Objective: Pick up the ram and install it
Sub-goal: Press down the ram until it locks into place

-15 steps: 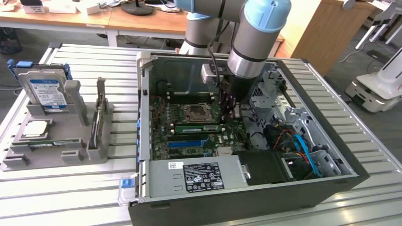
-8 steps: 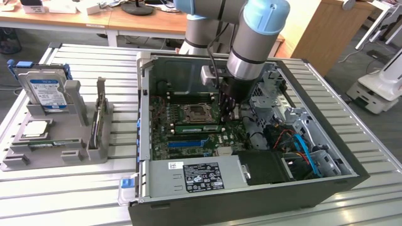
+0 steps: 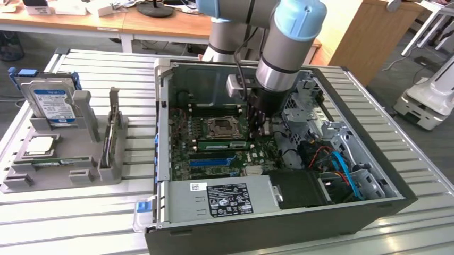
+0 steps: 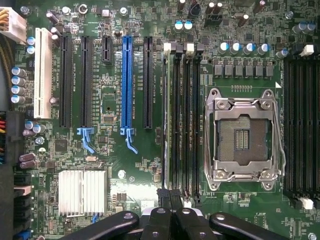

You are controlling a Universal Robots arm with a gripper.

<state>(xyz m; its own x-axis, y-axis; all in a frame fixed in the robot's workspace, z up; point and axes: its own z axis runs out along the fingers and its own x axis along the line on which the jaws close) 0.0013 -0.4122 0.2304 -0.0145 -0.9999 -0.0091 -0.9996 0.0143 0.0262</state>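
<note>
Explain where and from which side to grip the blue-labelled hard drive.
Grip the hard drive by its upper part from above, the tool closing across its two flat faces. It stands upright in the grey holder, which covers its lower end, so likely only the top is free.

Open black computer case lies on its side on a slatted white metal table. Inside it, green motherboard with an empty silver processor socket, a blue expansion slot, black slots beside it, a white slot and a finned silver heatsink. Grey power supply with black label sits at the case's near edge. To the exterior view's left, grey plastic parts holder carries an upright silver hard drive with blue label and a square silver processor chip.
</note>
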